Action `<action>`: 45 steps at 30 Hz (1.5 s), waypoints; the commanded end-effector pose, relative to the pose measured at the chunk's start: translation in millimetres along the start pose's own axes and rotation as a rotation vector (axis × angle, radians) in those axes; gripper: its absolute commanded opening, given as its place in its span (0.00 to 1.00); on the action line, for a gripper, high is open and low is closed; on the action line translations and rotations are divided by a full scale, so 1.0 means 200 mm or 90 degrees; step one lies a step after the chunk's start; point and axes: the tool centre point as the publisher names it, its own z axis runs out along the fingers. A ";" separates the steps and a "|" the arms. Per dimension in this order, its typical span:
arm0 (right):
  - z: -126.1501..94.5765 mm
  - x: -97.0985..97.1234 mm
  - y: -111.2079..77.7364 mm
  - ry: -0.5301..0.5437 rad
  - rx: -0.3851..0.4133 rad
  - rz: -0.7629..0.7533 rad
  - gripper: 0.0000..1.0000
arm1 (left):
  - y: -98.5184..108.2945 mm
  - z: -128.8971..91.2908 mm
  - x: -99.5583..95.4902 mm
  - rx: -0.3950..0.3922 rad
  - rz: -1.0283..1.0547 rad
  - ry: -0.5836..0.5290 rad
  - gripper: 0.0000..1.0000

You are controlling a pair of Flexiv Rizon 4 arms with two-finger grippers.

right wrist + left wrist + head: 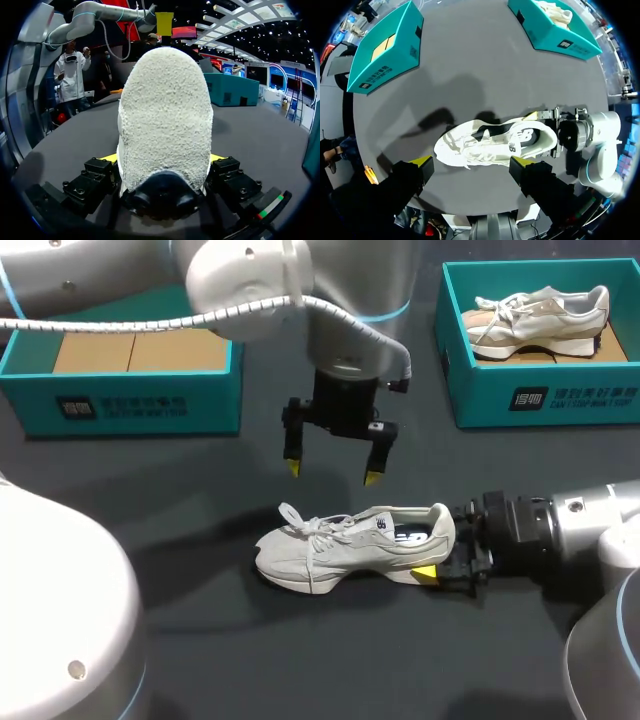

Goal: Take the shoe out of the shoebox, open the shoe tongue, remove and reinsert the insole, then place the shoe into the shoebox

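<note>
Lying on its sole in the middle of the table (230, 660) is one pale shoe (345, 545), toe toward my left, heel toward my right, out of any box. The right gripper (438, 550) comes in low along the table and is clamped on the heel, with one yellow finger (425, 573) pressed to the near side. The left gripper (331, 472) hangs above the shoe's laces with its fingers spread wide, touching nothing.

Count two shoes and two teal boxes. At the back left, the left shoebox (120, 400) shows only brown cardboard inside. At the back right, the right shoebox (560, 400) has a second shoe (540, 315) of the same look lying in it. Both boxes stand well apart from the shoe on the table.

From above, the left arm's wrist covers the stretch of table between the boxes, and the shoe hides the right gripper's far finger. The left wrist view fills that in: a yellow tip sits on the far side of the heel too. The right wrist view gives only the fuzzy heel collar, filling the gap between its fingers.
</note>
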 end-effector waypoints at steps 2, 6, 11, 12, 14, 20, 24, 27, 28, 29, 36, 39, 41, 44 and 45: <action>0.01 0.00 0.00 0.000 0.002 0.000 0.00 | -0.05 0.08 0.14 -0.025 0.002 -0.029 1.00; 0.01 0.00 0.00 0.000 0.002 0.000 0.00 | -0.06 0.11 0.19 -0.044 0.008 -0.038 1.00; 0.01 0.00 0.00 0.000 0.002 0.000 0.00 | -0.05 0.15 0.25 -0.058 0.002 -0.053 1.00; 0.01 0.00 0.00 0.000 0.002 0.000 0.00 | -0.05 0.15 0.26 -0.062 0.002 -0.055 1.00; 0.01 0.00 0.00 0.000 0.002 0.000 0.00 | -0.04 0.16 0.27 -0.065 0.000 -0.061 1.00; 0.01 0.00 0.00 0.000 0.002 0.000 0.00 | -0.01 0.21 0.29 -0.063 -0.017 -0.082 1.00; 0.01 0.00 0.00 0.000 0.002 0.000 0.00 | 0.00 0.25 0.29 -0.069 -0.027 -0.093 1.00; 0.01 0.00 0.00 0.000 0.002 0.000 0.00 | -0.01 0.29 0.30 -0.072 -0.039 -0.107 1.00; 0.01 0.00 0.00 0.000 0.002 0.000 0.00 | -0.01 0.31 0.30 -0.073 -0.042 -0.112 1.00; 0.01 0.00 0.00 0.000 0.002 0.000 0.00 | -0.01 0.32 0.31 -0.076 -0.043 -0.116 1.00; 0.01 0.00 0.00 0.000 0.002 0.000 0.00 | -0.02 0.39 0.33 -0.091 -0.053 -0.146 1.00; 0.01 0.00 0.00 0.000 0.002 0.000 0.00 | -0.02 0.41 0.34 -0.096 -0.058 -0.162 1.00; 0.01 0.00 0.00 0.000 0.002 0.000 0.00 | -0.02 0.41 0.34 -0.101 -0.059 -0.170 1.00; 0.01 0.00 0.00 0.000 0.002 0.000 0.00 | -0.01 0.42 0.32 -0.108 -0.062 -0.179 1.00; 0.01 0.00 0.00 0.000 0.002 0.000 0.00 | -0.01 0.42 0.31 -0.112 -0.066 -0.186 1.00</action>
